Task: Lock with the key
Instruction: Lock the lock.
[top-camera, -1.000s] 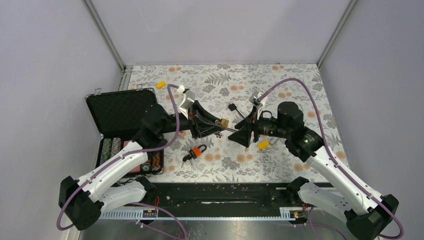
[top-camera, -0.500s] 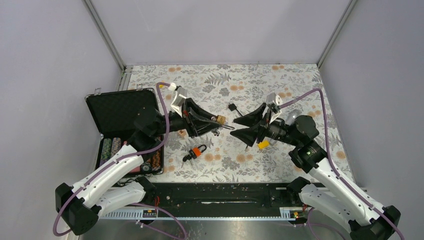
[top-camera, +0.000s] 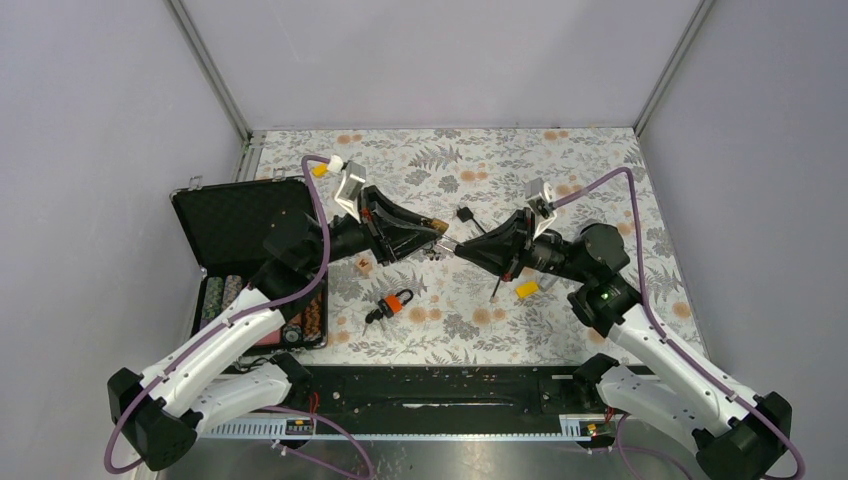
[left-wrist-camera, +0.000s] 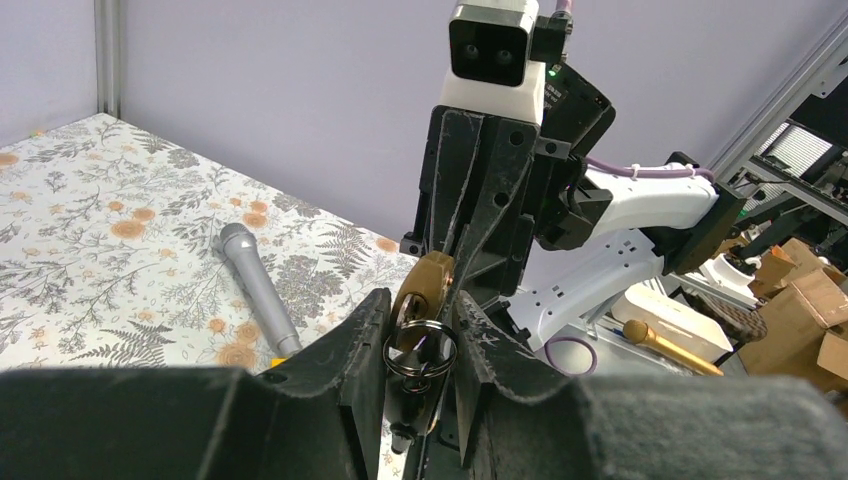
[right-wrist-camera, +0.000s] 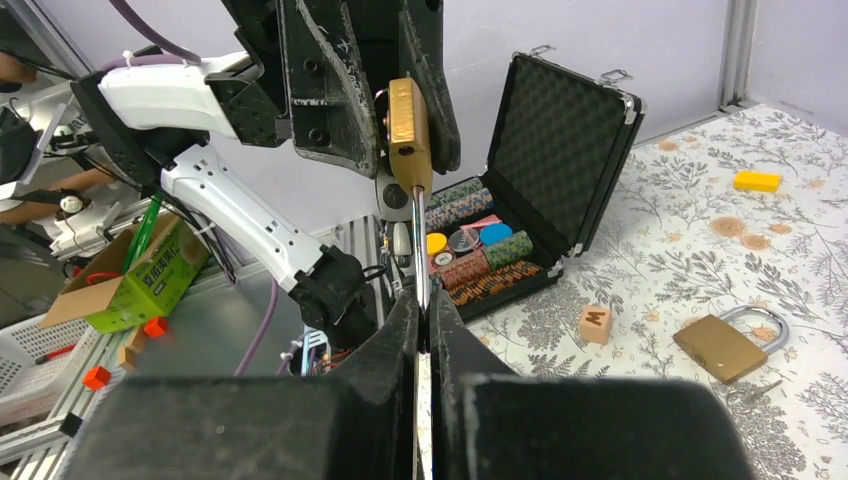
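Your left gripper (top-camera: 441, 231) clamps the lock (right-wrist-camera: 408, 122) by its brass body, up in the air over the table's middle. Your right gripper (right-wrist-camera: 422, 305) is pinched tight on the silver key (right-wrist-camera: 421, 235).

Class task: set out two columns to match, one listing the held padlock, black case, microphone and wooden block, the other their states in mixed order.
Things:
1. held padlock
2. black case
3. microphone
4. wooden block

States:
a. grey, lying on the floral cloth
b. lid open
c. marked with the letter M
d. gripped above the table

Pairs: 1-d, 2-b, 3-a, 4-c
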